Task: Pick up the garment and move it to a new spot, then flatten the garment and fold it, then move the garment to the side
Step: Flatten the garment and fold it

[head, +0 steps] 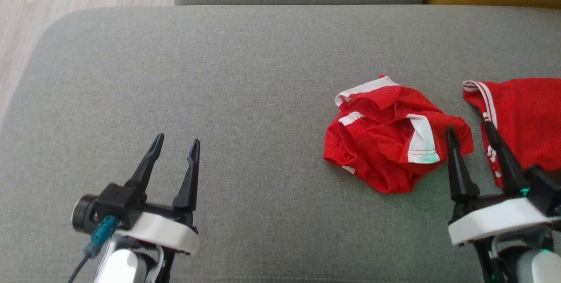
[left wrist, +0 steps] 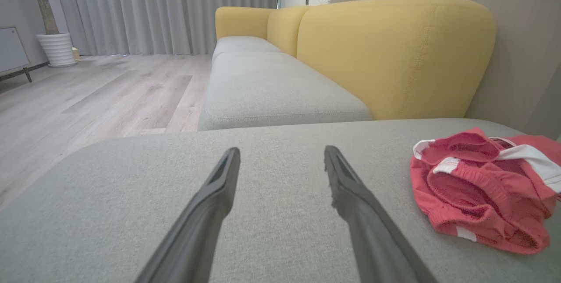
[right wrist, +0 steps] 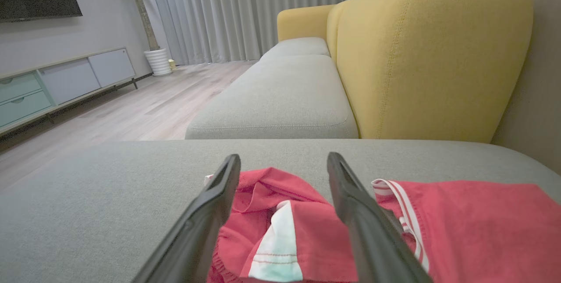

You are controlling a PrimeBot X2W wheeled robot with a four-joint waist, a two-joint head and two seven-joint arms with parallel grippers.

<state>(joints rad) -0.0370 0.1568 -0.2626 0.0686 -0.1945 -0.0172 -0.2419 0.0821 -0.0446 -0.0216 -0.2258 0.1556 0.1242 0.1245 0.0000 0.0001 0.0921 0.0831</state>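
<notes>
Saw a big grey sofa seat with a flat red cloth at its right edge, crumpled red shorts just beside that, and the left gripper and right gripper both spread wide, holding nothing.

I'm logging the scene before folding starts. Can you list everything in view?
crumpled garment: one, red with white trim, on the nearest cushion, right of centre
flat garment: one, red with white stripes, same cushion, far right
cushions: several, grey, in a row
sofa back: one, yellow, behind the cushions
floor: pale wood, beside the sofa
curtains: grey, far wall
planter: one, white, by the curtains
cabinet: one, grey-blue, along the side wall
left gripper: one, dark fingers open, empty, over bare cushion
right gripper: one, dark fingers open, empty, by the gap between the garments
</notes>
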